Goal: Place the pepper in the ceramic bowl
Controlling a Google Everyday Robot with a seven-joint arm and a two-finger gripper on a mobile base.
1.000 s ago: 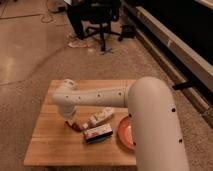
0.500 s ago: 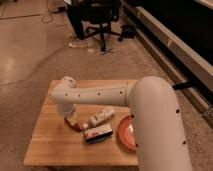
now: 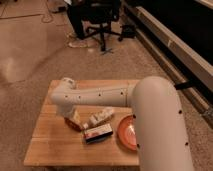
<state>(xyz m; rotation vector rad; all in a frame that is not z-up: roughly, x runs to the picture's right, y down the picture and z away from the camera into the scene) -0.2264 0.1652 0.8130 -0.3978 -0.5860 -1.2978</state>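
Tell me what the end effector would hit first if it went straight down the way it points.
Likely the pepper, just beneath the end effector at the table's left-centre; depth is unclear, so possibly bare table beside it.

The bench (image 3: 50,145) is matt, pale wood planks. The ceramic bowl (image 3: 128,133) has a glossy orange-red glaze. The arm (image 3: 100,95) has a smooth white shell, and its claw (image 3: 75,120) is low over the bench, left of the box (image 3: 97,133).

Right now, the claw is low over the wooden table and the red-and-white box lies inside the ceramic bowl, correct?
Not quite. The camera view shows the red-and-white box lying on the wooden table, beside the ceramic bowl, not in it. The claw is indeed low over the table.
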